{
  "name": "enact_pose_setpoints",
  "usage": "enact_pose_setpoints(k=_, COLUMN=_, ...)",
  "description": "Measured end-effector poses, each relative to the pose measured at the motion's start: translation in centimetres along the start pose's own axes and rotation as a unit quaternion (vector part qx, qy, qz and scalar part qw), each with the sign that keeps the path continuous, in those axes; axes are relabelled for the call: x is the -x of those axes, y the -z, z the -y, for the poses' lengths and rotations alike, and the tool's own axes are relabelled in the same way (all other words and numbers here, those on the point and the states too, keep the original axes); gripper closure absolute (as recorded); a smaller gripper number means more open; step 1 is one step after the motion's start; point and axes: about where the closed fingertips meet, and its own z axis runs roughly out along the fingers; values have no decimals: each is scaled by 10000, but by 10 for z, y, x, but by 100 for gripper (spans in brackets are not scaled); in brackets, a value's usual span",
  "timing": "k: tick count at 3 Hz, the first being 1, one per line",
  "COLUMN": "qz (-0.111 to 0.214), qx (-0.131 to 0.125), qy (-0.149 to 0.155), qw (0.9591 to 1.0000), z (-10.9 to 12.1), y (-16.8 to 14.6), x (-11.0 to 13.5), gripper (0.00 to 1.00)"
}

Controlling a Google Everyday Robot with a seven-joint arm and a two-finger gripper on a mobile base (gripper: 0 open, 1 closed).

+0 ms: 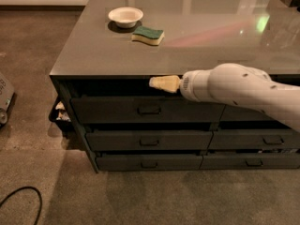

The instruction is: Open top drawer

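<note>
The top drawer [117, 110] is the tallest dark grey front in the left column of the cabinet, with a small rectangular pull handle [149, 110] at its centre. A dark gap shows above its front panel, under the countertop edge. My gripper [163, 83], yellowish on a white arm [234, 90], points left. It sits in that gap, just above the drawer's upper edge and a little above and right of the handle. It does not touch the handle.
Two lower drawers [149, 140] [149, 162] sit below, and more drawers [272, 139] to the right. A white bowl [125, 17] and a green-yellow sponge [148, 34] lie on the countertop [197, 50]. A black cable [21, 200] lies on the floor at the lower left.
</note>
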Motion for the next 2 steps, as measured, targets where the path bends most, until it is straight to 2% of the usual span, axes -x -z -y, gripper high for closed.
enact_pose_setpoints(k=1, qz=-157, qx=-80, qy=-22, qw=9998, z=18, y=-30, x=-2, gripper=19)
enact_pose_setpoints(k=2, qz=-174, qx=-163, qy=-76, qw=9997, z=30, y=-48, x=-3, gripper=42)
